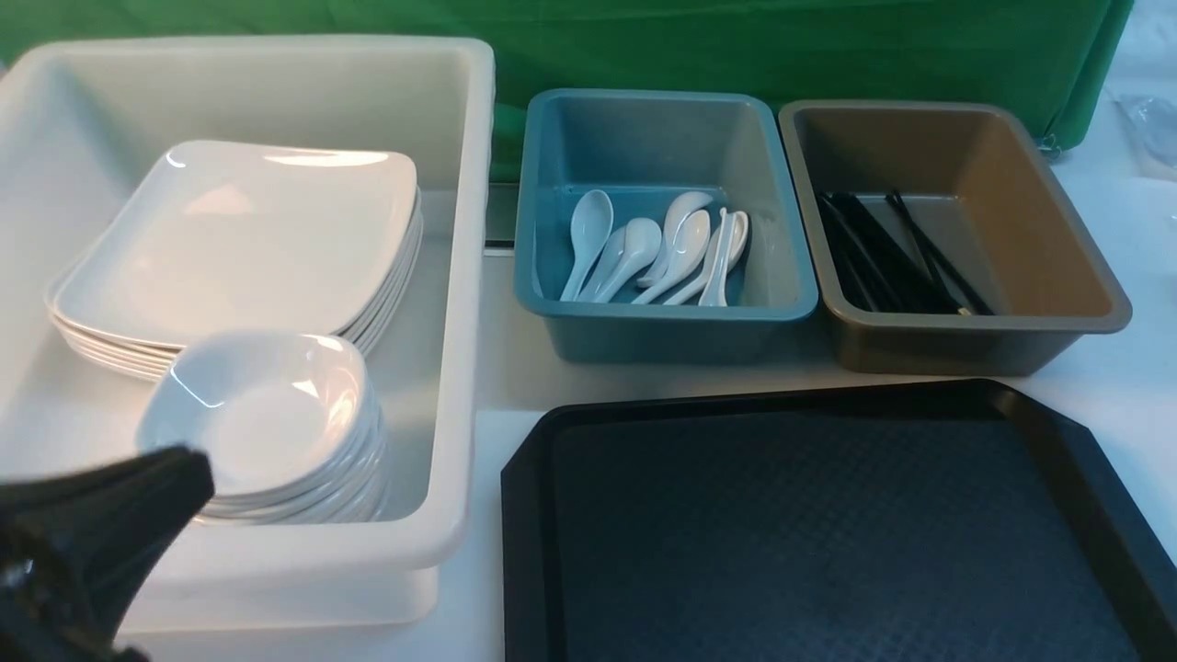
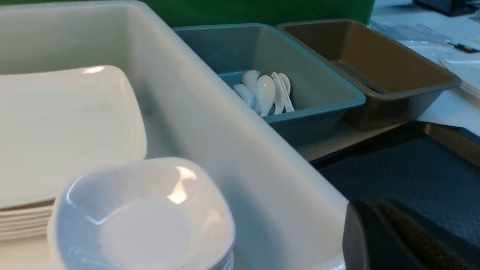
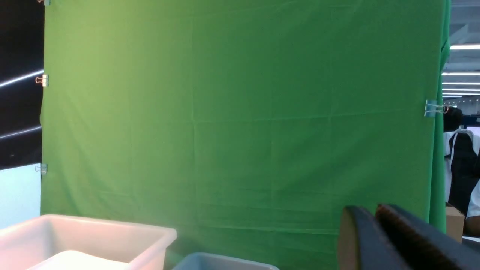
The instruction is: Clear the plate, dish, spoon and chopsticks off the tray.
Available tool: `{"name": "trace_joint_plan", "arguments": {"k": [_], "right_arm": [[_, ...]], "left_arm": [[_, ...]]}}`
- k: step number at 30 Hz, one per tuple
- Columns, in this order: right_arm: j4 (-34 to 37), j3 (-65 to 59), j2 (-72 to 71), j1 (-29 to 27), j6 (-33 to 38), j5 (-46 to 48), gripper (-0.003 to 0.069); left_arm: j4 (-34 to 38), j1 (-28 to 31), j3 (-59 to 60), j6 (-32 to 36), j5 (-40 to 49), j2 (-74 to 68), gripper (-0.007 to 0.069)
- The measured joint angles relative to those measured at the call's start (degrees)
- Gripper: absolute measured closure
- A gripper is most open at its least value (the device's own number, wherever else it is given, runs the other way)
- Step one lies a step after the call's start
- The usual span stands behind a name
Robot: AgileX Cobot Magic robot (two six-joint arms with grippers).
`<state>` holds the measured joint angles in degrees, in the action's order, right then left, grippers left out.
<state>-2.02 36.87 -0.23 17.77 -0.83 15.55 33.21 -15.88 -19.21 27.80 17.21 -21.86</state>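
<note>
Lying at the near right of the worktop (image 1: 497, 386), the black tray (image 1: 828, 542) shows only its textured bottom and raised rim. Toward the far left corner stands a big white tub (image 1: 460, 276) holding a stack of white plates, the top plate (image 1: 239, 239) tilted a little, with a stack of small white dishes (image 1: 267, 414) nearer the front of the same tub. Beside it, toward the far edge, a teal tub (image 1: 662, 221) holds several white spoons (image 1: 680, 248) lying side by side, and just right of that a brown tub (image 1: 956, 230) holds the black chopsticks (image 1: 883, 253) along its left side. At the near left corner the left gripper (image 2: 378, 232) hovers by the white tub's front wall, fingers pressed together and holding nothing. Raised and facing the green backdrop (image 3: 240, 112), the right gripper (image 3: 375, 236) likewise has its fingers pressed together, empty.
</note>
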Motion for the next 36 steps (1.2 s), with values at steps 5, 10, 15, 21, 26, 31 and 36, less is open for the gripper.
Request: {"name": "trace_joint_plan", "arguments": {"k": [5,10,15,21,26,31,36], "right_arm": [[-0.1,0.0,0.0,0.0,0.0,0.1,0.0529],[-0.1,0.0,0.0,0.0,0.0,0.1,0.0518],[-0.1,0.0,0.0,0.0,0.1,0.1,0.0512],[-0.1,0.0,0.0,0.0,0.1,0.1,0.0493],[-0.1,0.0,0.0,0.0,0.1,0.1,0.0479],[-0.1,0.0,0.0,0.0,0.1,0.1,0.0466],[-0.1,0.0,0.0,0.0,0.1,0.1,0.0458]], "left_arm": [[2.6,0.0,8.0,-2.3,-10.6,6.9,0.0617],[2.1,0.0,8.1,-2.3,-16.6,7.8,0.0611],[-0.6,0.0,8.1,-2.3,-17.6,7.9,0.061],[-7.2,0.0,8.1,-2.3,-17.6,7.9,0.061],[-11.3,0.0,8.1,-2.3,-17.2,7.9,0.061],[-13.9,0.0,8.1,-2.0,-17.2,7.9,0.061],[-20.5,0.0,8.1,-1.7,-17.2,7.9,0.061]]}}
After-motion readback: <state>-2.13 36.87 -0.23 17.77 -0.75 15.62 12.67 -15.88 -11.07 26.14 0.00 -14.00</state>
